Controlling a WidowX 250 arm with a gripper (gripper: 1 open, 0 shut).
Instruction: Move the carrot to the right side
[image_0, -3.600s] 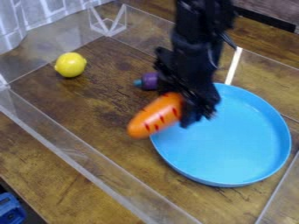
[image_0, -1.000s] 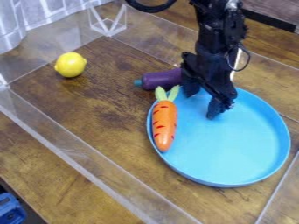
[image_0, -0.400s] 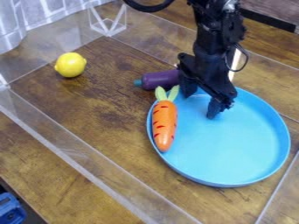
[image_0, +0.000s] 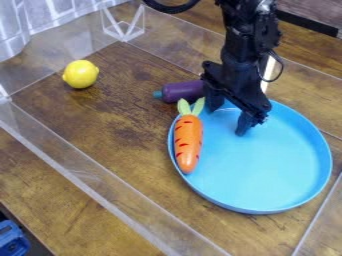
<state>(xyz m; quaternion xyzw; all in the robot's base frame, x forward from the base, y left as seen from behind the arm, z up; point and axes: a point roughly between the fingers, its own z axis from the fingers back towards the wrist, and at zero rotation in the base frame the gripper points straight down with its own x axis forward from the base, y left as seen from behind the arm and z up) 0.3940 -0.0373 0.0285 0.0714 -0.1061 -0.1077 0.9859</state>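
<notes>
Bare wood (roomy) between lemon (image_0: 80, 74) and carrot (image_0: 189, 140); eggplant (image_0: 182, 91) blocks behind.

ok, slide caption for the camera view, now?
Carrot at the left edge of the blue plate, open hand above the plate's far side.

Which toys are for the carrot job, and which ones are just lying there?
For the job:
- orange carrot, by the blue plate's left edge
- robot's black fingers, open
- blue plate

Just lying there:
- yellow lemon
- purple eggplant
</notes>
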